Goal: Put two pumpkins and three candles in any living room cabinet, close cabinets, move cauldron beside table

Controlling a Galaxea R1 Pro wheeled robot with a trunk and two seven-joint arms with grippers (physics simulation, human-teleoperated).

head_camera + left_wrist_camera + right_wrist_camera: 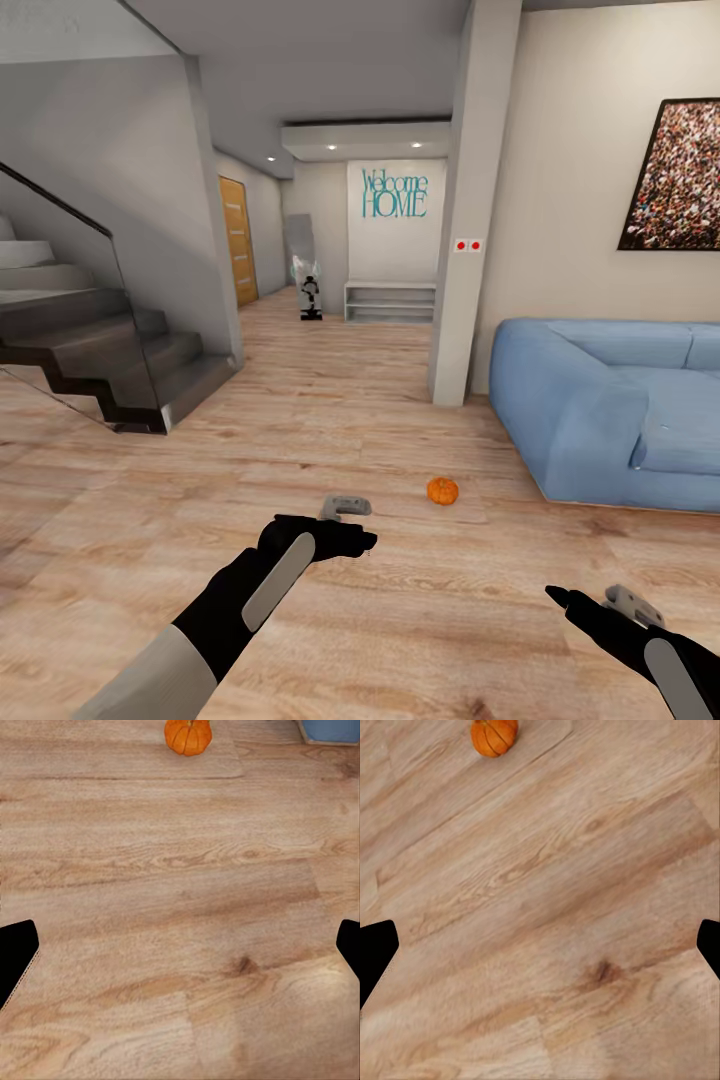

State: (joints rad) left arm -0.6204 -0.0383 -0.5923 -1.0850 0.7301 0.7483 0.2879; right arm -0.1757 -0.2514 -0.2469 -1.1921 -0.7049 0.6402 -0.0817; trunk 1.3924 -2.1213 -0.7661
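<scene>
One small orange pumpkin [443,490] sits on the wooden floor just in front of the blue sofa's near corner. It also appears as the pumpkin [187,735] in the left wrist view and the pumpkin [494,736] in the right wrist view, some way ahead of the fingers. My left gripper [364,525] hovers over the floor a short way left of it, open and empty. My right gripper [590,600] hangs lower right, also open and empty. In both wrist views the gripper [184,945] [544,945] has its fingers spread wide over bare floor. The candles, cabinet, cauldron and table are out of view.
A blue sofa [600,400] fills the right side. A white pillar [460,250] stands behind the pumpkin. Dark stairs with a glass rail [90,340] rise at left. A hallway runs back to a white open shelf unit [390,300].
</scene>
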